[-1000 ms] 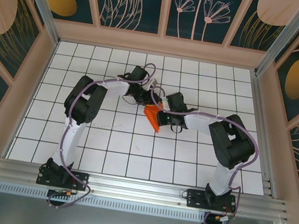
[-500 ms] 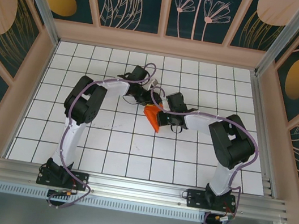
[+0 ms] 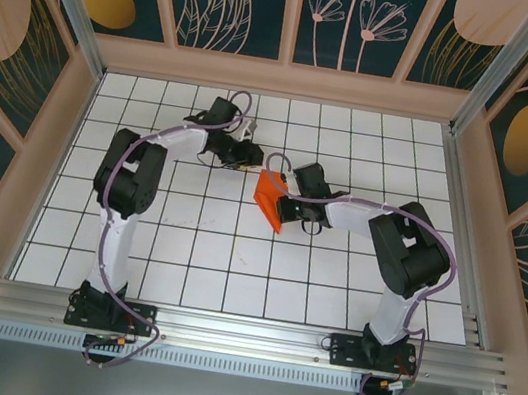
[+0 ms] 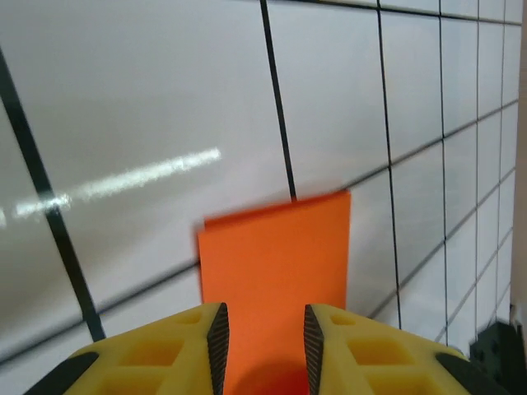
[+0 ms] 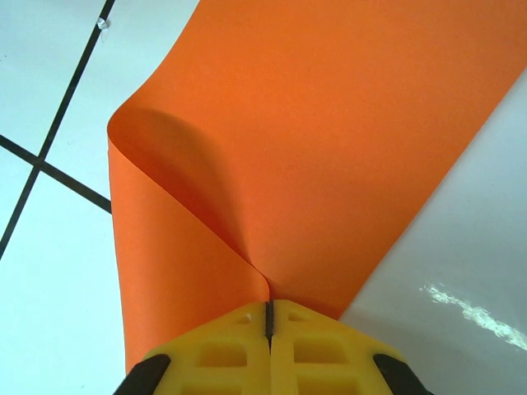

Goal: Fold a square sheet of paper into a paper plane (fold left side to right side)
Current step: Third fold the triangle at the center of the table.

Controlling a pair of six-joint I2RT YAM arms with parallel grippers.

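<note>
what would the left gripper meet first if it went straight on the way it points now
Most likely the orange paper: in the wrist view it sits straight ahead of the left gripper, in line with the gap between its fingers. How far off is hard to tell.

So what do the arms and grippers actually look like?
The left arm and right arm: white links, black joint housings, a purple cable along each. Left gripper and right gripper: yellow fingers with cut-out pockets, dark inner pads.
</note>
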